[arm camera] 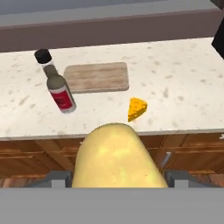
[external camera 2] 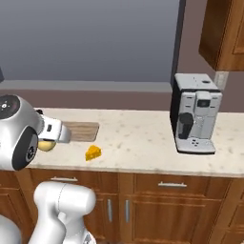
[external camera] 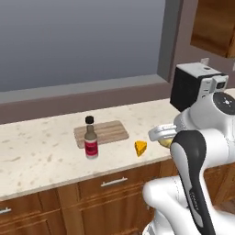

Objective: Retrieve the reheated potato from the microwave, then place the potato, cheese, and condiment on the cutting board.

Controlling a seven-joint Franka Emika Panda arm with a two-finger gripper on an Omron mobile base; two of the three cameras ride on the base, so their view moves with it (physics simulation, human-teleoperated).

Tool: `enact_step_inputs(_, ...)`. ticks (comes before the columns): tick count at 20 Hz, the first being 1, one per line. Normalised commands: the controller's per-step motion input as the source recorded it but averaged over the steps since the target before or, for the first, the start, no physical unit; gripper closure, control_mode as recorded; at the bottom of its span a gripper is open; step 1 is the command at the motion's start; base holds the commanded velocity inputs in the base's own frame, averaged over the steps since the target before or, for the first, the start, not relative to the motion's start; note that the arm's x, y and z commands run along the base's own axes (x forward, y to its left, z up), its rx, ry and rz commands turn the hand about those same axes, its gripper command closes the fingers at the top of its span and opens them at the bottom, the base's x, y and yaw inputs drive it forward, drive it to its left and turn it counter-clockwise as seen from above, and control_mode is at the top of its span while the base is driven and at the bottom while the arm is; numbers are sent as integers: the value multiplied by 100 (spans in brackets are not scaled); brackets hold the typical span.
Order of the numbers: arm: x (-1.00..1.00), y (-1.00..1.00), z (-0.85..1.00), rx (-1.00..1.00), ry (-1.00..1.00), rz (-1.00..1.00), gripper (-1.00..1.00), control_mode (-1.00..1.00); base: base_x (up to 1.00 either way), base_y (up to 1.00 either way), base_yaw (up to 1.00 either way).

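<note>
Left base view, left to right: you've got the condiment (external camera: 91, 139) upright on the counter (external camera: 36, 147), just off the cutting board (external camera: 102, 132) at about its 7 o'clock, at the board's near-left corner. The board lies flat, nothing on it. The cheese (external camera: 140, 148) sits on the counter at the board's 4 o'clock, near but apart. Further right, the gripper (external camera: 164, 137) hangs over the counter's front edge with the potato (external camera: 165, 142) showing as a yellow lump under the white hand. At 1 o'clock from the hand, a black coffee machine (external camera: 189, 87) stands against the wall.

Right base view: potato (external camera 2: 46, 145) is tucked under the hand at far left, the board (external camera 2: 82, 131) at its 1 o'clock, the cheese (external camera 2: 93, 153) to its right at 3 o'clock. The coffee machine (external camera 2: 195, 113) stands well apart, far right on the counter (external camera 2: 143, 138).

Hand view: bottle (arm camera: 57, 84) at 10 o'clock, tilted in the frame, beside the board (arm camera: 98, 77); cheese (arm camera: 137, 109) at 1 o'clock from the potato (arm camera: 114, 157). The potato fills the lower centre between the two fingers (arm camera: 55, 178), so your gripper (arm camera: 116, 179) is clamped on it, jaws wide around its bulk. It's held off the counter's front edge, over the wooden drawers (arm camera: 39, 153).
</note>
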Motion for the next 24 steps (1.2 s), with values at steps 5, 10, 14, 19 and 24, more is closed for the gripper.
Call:
enact_step_inputs(5,0,0,0,0,0,0,100,100,72,-15,8)
enact_step_inputs(10,0,0,0,0,0,0,100,100,53,-10,12)
enact_step_inputs(14,0,0,0,0,0,0,100,100,36,-4,35)
enact_step_inputs(19,0,0,0,0,0,0,100,100,43,-6,32)
enact_step_inputs(24,0,0,0,0,0,0,100,100,32,0,3)
